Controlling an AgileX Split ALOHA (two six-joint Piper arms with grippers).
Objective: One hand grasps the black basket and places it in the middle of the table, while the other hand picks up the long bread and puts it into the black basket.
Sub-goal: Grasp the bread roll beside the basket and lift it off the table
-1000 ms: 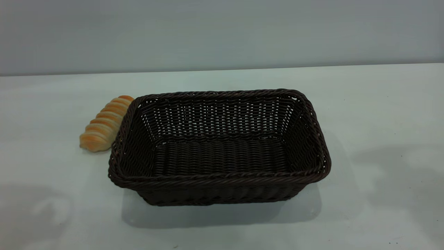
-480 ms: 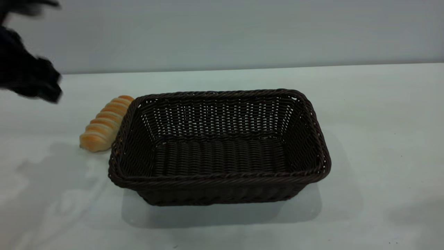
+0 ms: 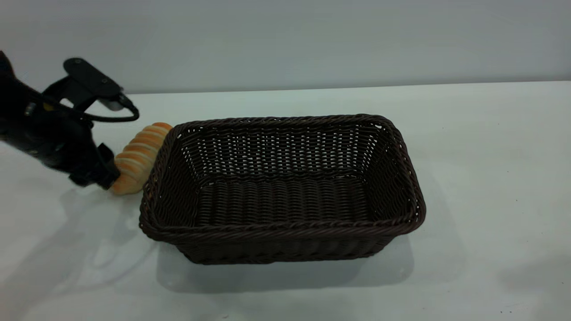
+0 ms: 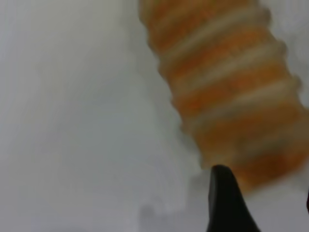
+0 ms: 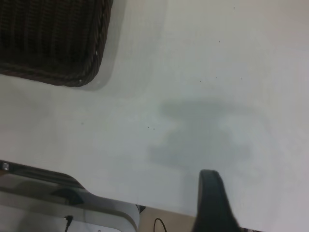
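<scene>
The black basket (image 3: 281, 187) stands upright in the middle of the table (image 3: 482, 178), with nothing in it. The long bread (image 3: 138, 156) lies on the table against the basket's left wall. My left gripper (image 3: 106, 177) is low at the bread's near end, beside the basket's left side. In the left wrist view the gripper (image 4: 264, 208) is open, one finger (image 4: 223, 203) next to the bread's end (image 4: 231, 92), not holding it. My right gripper (image 5: 260, 203) is out of the exterior view; it hovers over bare table, open and empty, with a corner of the basket (image 5: 53, 43) far off.
A pale wall runs behind the table's far edge. The right wrist view shows the table's edge with a metal frame (image 5: 67, 198) and cables below it. Bare tabletop lies right of and in front of the basket.
My left arm has come in from the upper left and dropped down to the bread's near end. The basket and the bread have not moved.
</scene>
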